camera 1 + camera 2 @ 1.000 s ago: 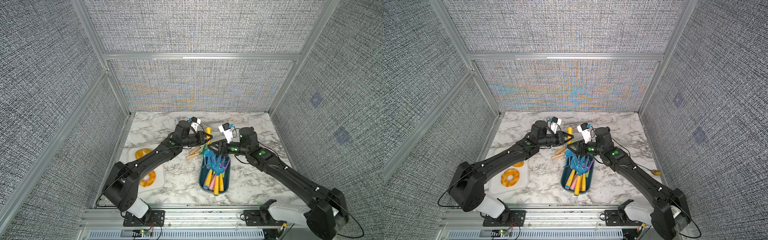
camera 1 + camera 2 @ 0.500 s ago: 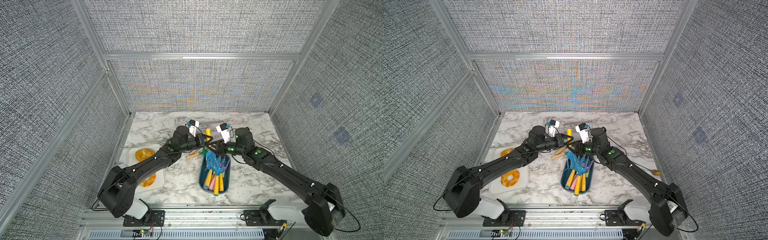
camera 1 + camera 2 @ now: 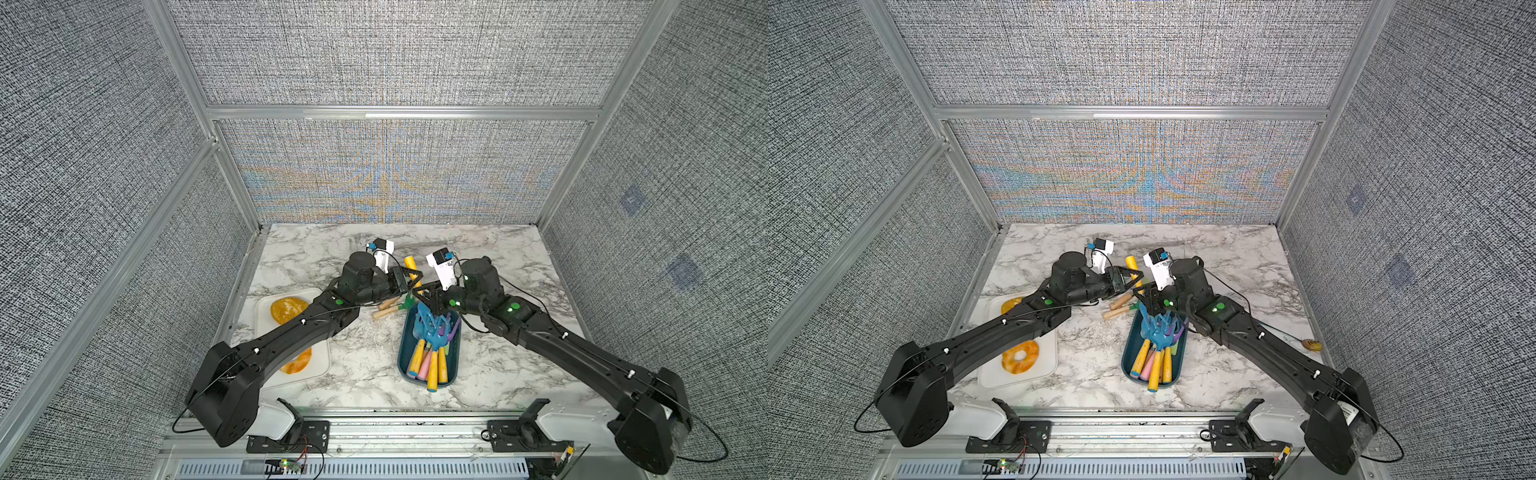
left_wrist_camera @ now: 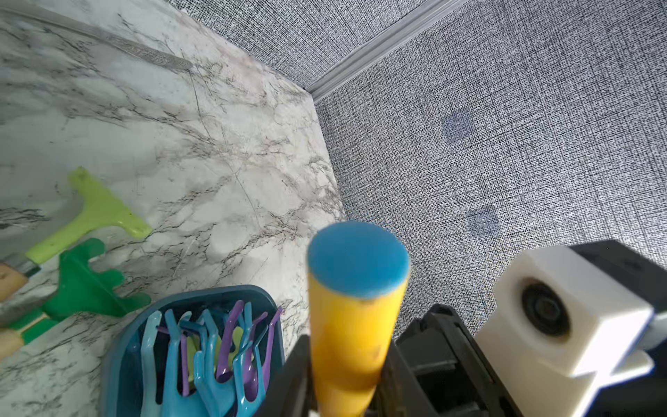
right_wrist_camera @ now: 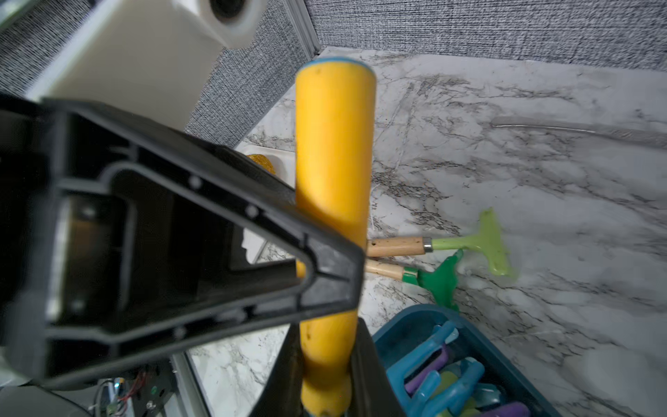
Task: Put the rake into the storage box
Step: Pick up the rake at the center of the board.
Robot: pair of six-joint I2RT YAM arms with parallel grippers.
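The rake (image 3: 411,266) hangs tilted above the far end of the box (image 3: 402,357), not yet inside. It has just changed arms: the right gripper (image 3: 432,299) clamps its handle and the left gripper (image 3: 417,281) has let go, jaws apart, leaving only the drop.

Your bench (image 3: 519,257) has a smooth, marble-look top with a soft sheen and fine scratches. Around it you see walls (image 3: 395,62) of coarse grey woven cloth, framed by brushed metal rails (image 3: 403,113). The storage box (image 5: 415,319) is smooth dark teal plastic, and the rake heads (image 4: 202,361) inside it look like glossy blue and purple plastic. The rake (image 5: 334,162) has a matt yellow handle with small scuffs. By the box's far end, two green-headed tools (image 5: 397,247) have bare wooden handles, one with a shiny metal ferrule. The left gripper (image 3: 417,281) has fingers (image 5: 202,231) of matt black ribbed plastic. At the bench's left edge, the white tray (image 3: 322,365) looks like smooth plastic.
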